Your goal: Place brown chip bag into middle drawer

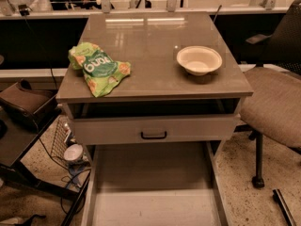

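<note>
The middle drawer point(150, 182) is pulled out toward me below the cabinet, a wide shallow grey tray with a bare flat floor and thin side walls. Only a blurred corner of the brown chip bag shows at the top edge of the camera view; the rest is out of view. My gripper is not in view. On the cabinet top point(155, 55) lie a green chip bag point(98, 68) at the left and a white bowl point(199, 60) at the right.
Above the open drawer is a grey drawer front with a black handle point(154, 135). An office chair point(277, 98) stands at the right. At the left are a dark low table point(23, 126), a wire basket, cables and a small can point(73, 153) on the floor.
</note>
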Robot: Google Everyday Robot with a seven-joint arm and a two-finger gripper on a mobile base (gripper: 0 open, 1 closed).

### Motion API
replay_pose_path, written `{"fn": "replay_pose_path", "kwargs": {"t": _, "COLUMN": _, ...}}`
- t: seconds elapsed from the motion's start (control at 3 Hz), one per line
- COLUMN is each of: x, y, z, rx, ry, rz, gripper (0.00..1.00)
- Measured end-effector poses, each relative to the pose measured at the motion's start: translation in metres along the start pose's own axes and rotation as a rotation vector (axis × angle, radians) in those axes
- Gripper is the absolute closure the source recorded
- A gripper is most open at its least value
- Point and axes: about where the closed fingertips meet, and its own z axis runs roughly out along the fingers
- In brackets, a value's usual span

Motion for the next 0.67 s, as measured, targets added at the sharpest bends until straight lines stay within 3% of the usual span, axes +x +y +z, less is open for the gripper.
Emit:
{"fn": "replay_pose_path", "kwargs": {"t": 0.33, "x": 0.023, "y": 0.012, "z": 0.002, "rx": -0.023, "ry": 0.02, "rz": 0.081, "gripper": 1.0}}
{"fn": "replay_pose_path", "kwargs": {"t": 0.67, "x": 0.067, "y": 0.037, "z": 0.004, "rx": -0.047, "ry": 0.053, "rz": 0.164, "gripper": 1.0}}
